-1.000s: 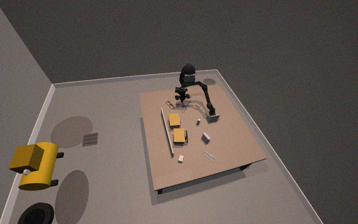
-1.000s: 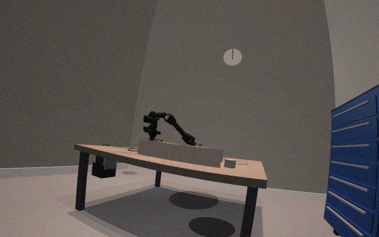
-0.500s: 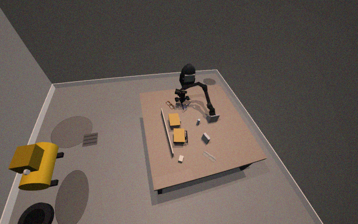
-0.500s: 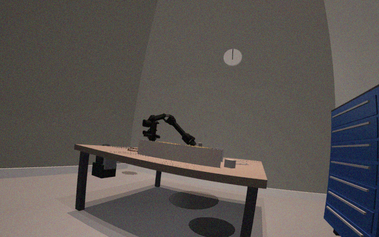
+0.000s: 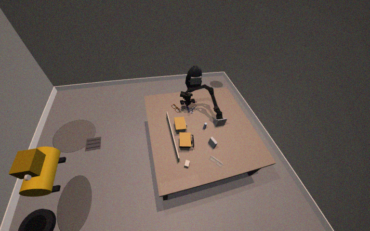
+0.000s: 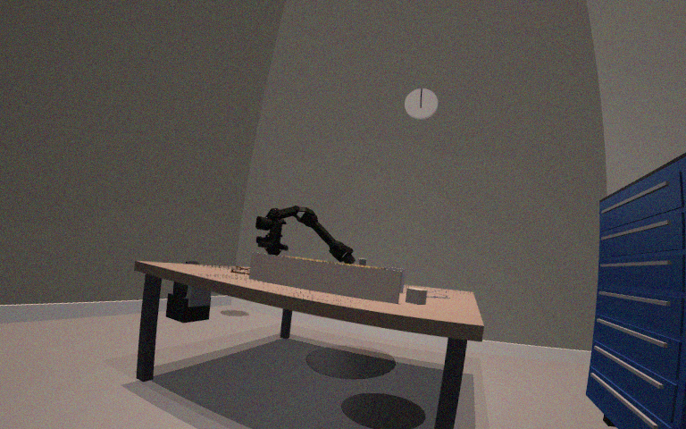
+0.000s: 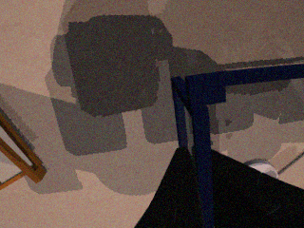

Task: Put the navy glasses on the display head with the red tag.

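My gripper [image 5: 187, 106] [image 7: 189, 156] is shut on the navy glasses [image 5: 188, 109] [image 7: 202, 123], holding them by a slim part near a frame corner. The gripper and glasses are over the table's far part, beyond the two heads; in the exterior view the fingertips are behind the panel. Two display heads with flat yellow-orange tops stand beside the panel: the farther head [image 5: 179, 123] has a small pale bit on its front, and the nearer head [image 5: 185, 139] has dark glasses [image 5: 192, 141] at its front. I cannot see the red tag in any view.
A long pale panel [image 5: 172, 137] [image 6: 323, 278] stands behind the heads. Orange-brown glasses [image 5: 175, 108] [image 7: 36, 172] lie left of the gripper. A small blue cylinder [image 5: 204, 125], a grey block [image 5: 212, 142], clear glasses [image 5: 216, 160] and a white block [image 5: 186, 163] [image 6: 416, 296] are also on the table.
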`<state>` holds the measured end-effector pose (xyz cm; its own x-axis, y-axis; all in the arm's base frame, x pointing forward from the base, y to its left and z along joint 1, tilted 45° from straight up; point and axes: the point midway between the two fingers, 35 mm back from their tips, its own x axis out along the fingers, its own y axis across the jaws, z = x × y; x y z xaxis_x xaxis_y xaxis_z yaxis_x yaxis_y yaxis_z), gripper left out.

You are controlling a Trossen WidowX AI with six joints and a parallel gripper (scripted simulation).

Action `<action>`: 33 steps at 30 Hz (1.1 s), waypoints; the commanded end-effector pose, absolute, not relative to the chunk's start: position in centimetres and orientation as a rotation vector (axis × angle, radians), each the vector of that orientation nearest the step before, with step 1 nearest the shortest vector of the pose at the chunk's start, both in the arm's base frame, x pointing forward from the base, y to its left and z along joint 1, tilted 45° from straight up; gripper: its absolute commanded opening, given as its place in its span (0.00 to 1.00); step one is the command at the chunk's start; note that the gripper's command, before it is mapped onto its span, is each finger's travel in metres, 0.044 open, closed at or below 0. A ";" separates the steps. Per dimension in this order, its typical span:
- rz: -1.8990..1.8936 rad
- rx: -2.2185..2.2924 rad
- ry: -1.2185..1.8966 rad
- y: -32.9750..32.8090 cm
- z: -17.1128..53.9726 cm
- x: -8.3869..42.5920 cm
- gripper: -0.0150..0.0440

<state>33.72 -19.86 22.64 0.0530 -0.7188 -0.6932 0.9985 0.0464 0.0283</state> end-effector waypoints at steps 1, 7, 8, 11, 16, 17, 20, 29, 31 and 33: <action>-1.428 0.601 0.591 -19.9 22.8 33.9 0.25; -1.428 0.601 0.591 -20.1 23.0 34.0 0.25; -1.428 0.601 0.591 -20.1 23.0 34.0 0.25; -1.428 0.601 0.591 -20.2 23.1 34.1 0.25; -1.428 0.601 0.591 -20.3 23.2 34.2 0.25; -1.428 0.601 0.591 -20.3 23.2 34.3 0.25; -1.428 0.601 0.591 -20.4 23.3 34.3 0.25; -1.428 0.601 0.590 -20.6 23.6 34.5 0.25; -1.428 0.601 0.590 -20.6 23.6 34.5 0.25; -1.428 0.601 0.590 -20.7 23.7 34.6 0.25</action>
<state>34.47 -20.62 23.52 0.0532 -0.7194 -0.6926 0.9985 0.0463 0.0286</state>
